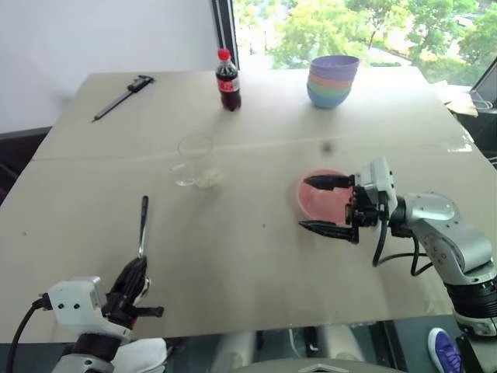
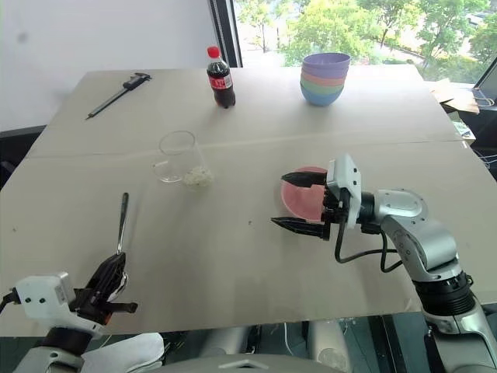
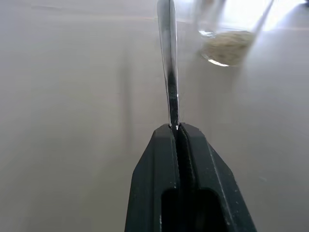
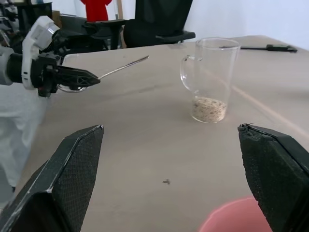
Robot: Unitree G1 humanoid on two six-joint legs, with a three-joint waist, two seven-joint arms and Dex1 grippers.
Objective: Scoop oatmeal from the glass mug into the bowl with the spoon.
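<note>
Near the table's front left corner my left gripper [image 1: 138, 270] is shut on the silver spoon [image 1: 143, 225], close to its bowl end. The thin handle points away from me toward the glass mug [image 1: 192, 159]. The mug stands upright mid-table, and the pale oatmeal [image 4: 209, 109] lies in its bottom. In the left wrist view the handle [image 3: 170, 67] rises from between the closed fingers [image 3: 159, 164]. My right gripper [image 1: 330, 205] is open at the right, pointing left, its two fingers spanning the pink bowl [image 1: 314, 203]. Whether they touch it is unclear.
A red-capped cola bottle [image 1: 227, 80] and a stack of coloured bowls [image 1: 332, 80] stand at the table's far side. A dark caliper [image 1: 123, 96] lies at the far left. A seam [image 1: 256, 141] crosses the tabletop behind the mug.
</note>
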